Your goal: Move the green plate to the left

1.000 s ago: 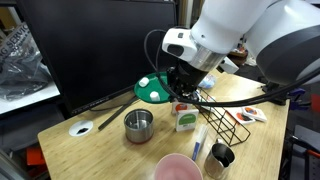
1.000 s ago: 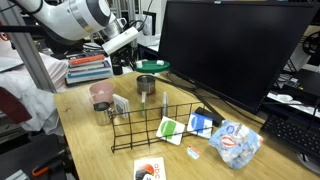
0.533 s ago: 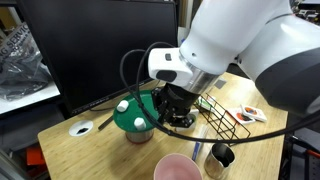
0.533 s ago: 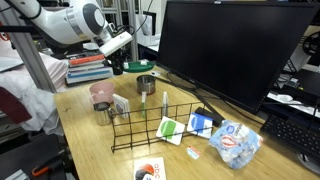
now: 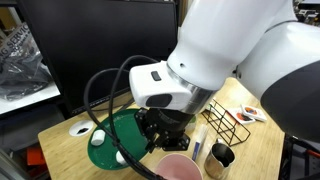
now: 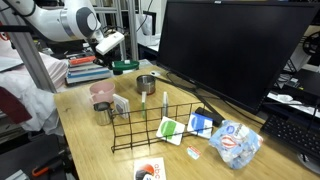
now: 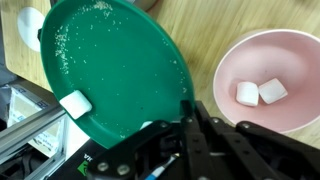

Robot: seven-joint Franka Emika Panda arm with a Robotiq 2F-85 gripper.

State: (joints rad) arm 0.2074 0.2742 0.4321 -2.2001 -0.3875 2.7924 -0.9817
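Plate (image 7: 115, 70) aloft, off the tabletop (image 5: 60, 150) as best I can judge; tool (image 7: 186, 118) clenched on its rim at the plate's 5 o'clock in the wrist view. One-sided pinch only, so the far edge is free to droop; in an exterior view the plate (image 5: 112, 140) hangs tilted. A loose white block (image 7: 75, 104) lies on it near the rim at 7 o'clock, and a steeper tilt could roll it off. Pink dish (image 7: 285, 65) sits close by at 3 o'clock of the wrist view, holding two more blocks.

To do this well: level the plate before travelling; carry slow and low, no jerks; steer away from the pink dish; lower onto bare wood until the base rests flat; only then release, and lift straight up so the rim isn't dragged.
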